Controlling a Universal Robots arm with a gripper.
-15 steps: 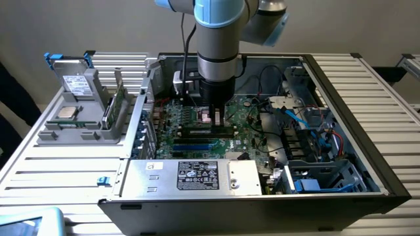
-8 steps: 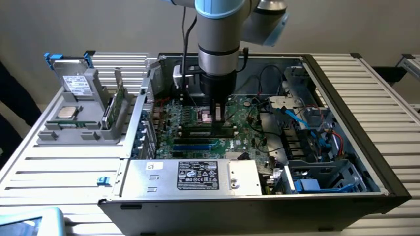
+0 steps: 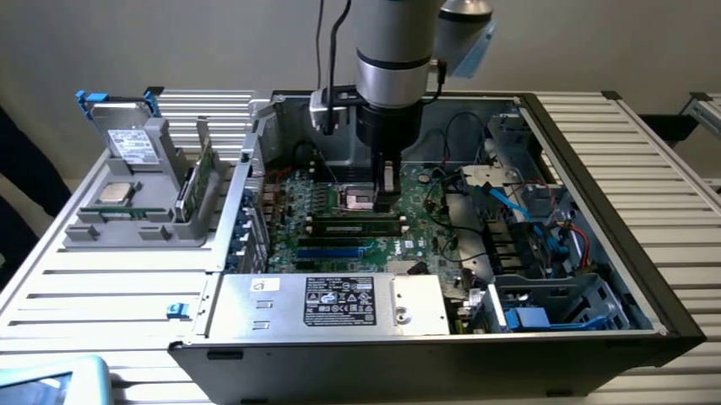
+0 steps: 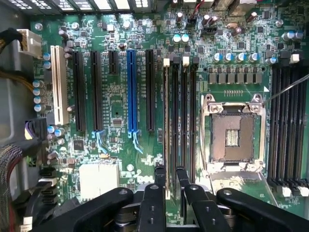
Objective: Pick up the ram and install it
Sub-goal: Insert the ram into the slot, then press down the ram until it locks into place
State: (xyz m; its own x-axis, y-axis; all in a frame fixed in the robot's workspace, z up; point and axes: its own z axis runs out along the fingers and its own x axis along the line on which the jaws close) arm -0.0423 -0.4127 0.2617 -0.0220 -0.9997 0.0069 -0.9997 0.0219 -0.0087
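The claw [image 3: 387, 202] hangs inside the open computer case [image 3: 451, 371] at the centre of the exterior view, its fingers [image 4: 160, 175] apart and clamped on nothing. The ram [image 3: 356, 224] sits in a black motherboard slot just below the fingertips.

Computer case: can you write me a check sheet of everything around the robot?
Surface: white slatted table, with the open computer case on it.
Job's things: green ram in a black motherboard slot, below the gripper.
Clutter: drive and processor chip in the holder.
Grippers: gripper open, over the black memory slots.
Cables: cables inside the case.
Surroundings: plain wall.
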